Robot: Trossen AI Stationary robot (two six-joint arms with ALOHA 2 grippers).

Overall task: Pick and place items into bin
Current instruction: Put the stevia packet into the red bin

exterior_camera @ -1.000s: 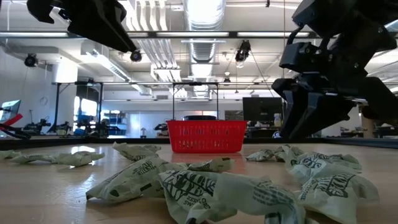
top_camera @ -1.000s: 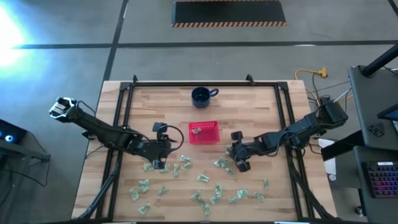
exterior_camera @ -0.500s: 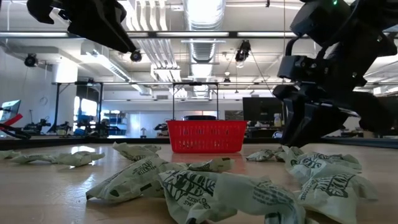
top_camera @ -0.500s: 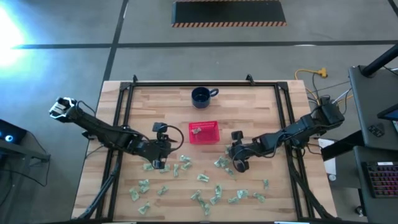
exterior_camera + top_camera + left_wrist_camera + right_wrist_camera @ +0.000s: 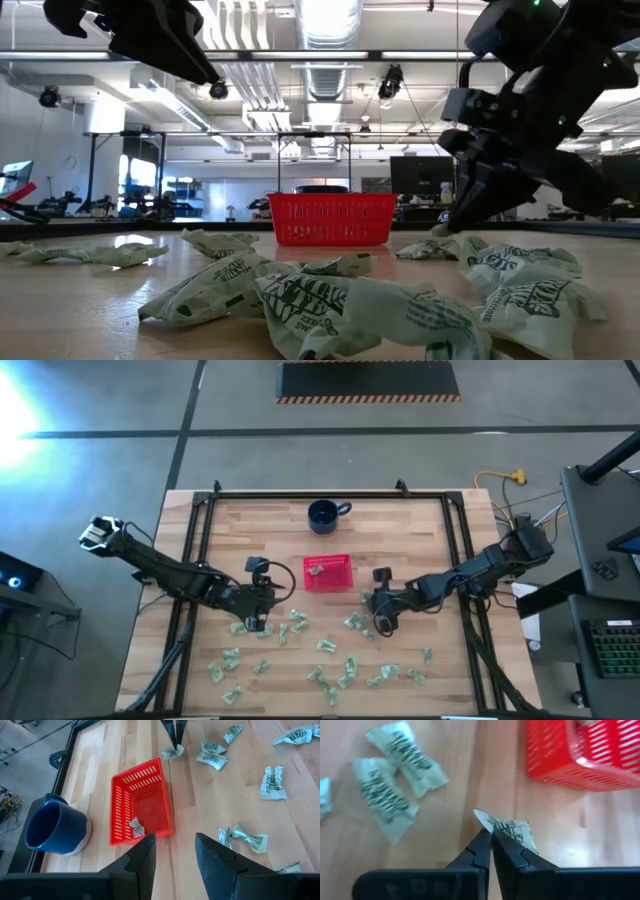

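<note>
Right gripper: fingers pinched together on the tip of a crumpled wrapper lying on the wooden table, just right of the red bin.
Left gripper: fingers apart, holding nothing, left of bin.
Bin contents: one wrapper.
Other wrappers: scattered on the near half of the table.
Blue mug: beyond bin.

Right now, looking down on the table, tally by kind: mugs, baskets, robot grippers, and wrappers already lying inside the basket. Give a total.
Dark blue ceramic mug: 1
Bright red square plastic basket: 1
Pale green crumpled wrapper inside that basket: 1
Dark two-finger grippers, left gripper and right gripper: 2
Total: 5
</note>
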